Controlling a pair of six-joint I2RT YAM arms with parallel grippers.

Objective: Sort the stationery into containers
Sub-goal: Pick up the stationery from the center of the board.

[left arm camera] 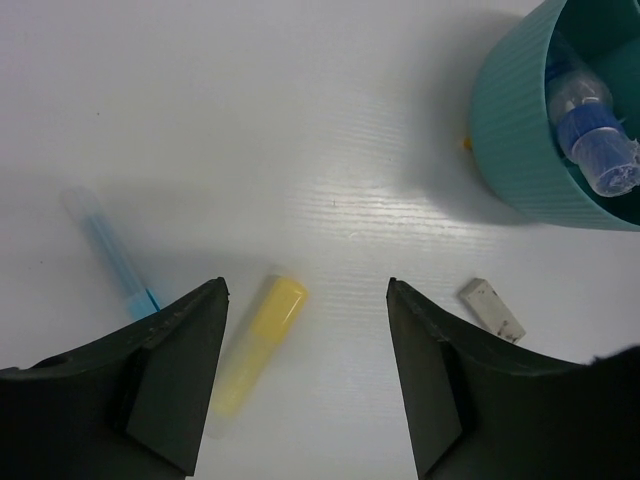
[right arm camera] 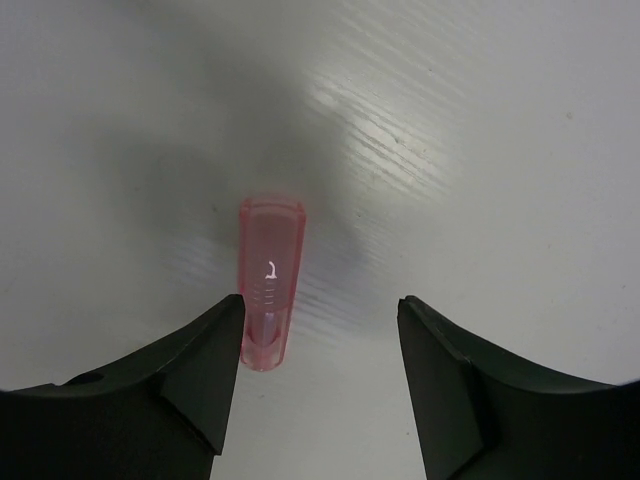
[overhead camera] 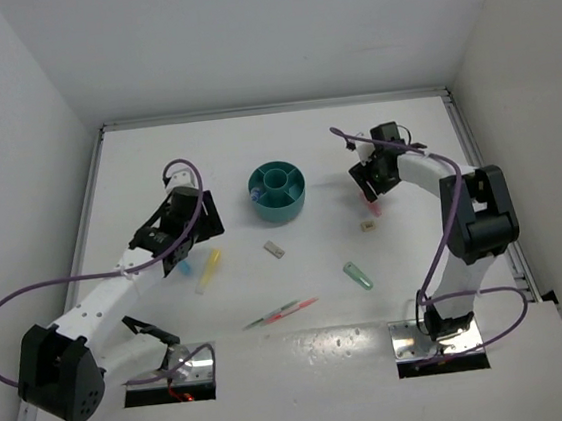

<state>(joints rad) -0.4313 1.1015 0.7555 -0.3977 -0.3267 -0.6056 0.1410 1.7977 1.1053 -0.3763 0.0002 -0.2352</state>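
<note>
Notably, both pincers stand released and grasp nothing. The left pincer (left arm camera: 305, 295) hangs well above the worktop (overhead camera: 154, 153). The yellow marker (left arm camera: 258, 345) lies slantwise between its fingers, close to the left one, and the blue marker (left arm camera: 110, 255) lies just outside that finger.

Risk: a pinch this far off-centre may shove or roll the yellow stick rather than clamp it, or the finger may come down on the blue one.

The right pincer (right arm camera: 320, 305) straddles the pink marker (right arm camera: 270, 285), which lies hard by the left finger, not midway. It is a smooth, translucent, round tube, so it may roll aside or squirt out under the pinch.

The teal bowl (overhead camera: 281, 210), ribbed on its outer wall, stands mid-worktop between the arms and holds a clear, blue-capped item (left arm camera: 590, 130) in a ring compartment. It looks light, so a careless approach could push it.

Unsorted nearer the arm bases are:
- the central eraser (overhead camera: 274, 250)
- the right-hand eraser (overhead camera: 368, 226)
- the green marker (overhead camera: 357, 276)
- the thin pens (overhead camera: 280, 315)
</note>
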